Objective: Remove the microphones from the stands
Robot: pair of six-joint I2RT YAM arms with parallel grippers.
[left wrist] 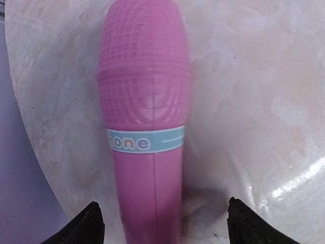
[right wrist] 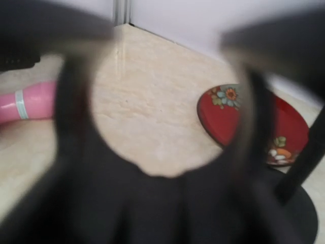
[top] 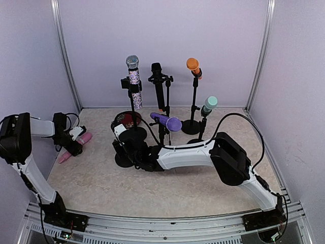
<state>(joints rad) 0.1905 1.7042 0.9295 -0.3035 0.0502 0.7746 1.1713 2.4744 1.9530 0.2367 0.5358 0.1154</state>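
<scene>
Jaws apart on left gripper, unreadable on right gripper; pink microphone on beige marbled tabletop, lilac walls.

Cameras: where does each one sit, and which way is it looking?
Top: high up behind, looking down at the table and stands; left arm and right arm show.
Left wrist: on the left arm, looking down at the pink mic; its fingertips show.
Right wrist: low by the table, facing the red plate; blurry dark parts fill the front.
Shared: the pink mic is in all three.
</scene>
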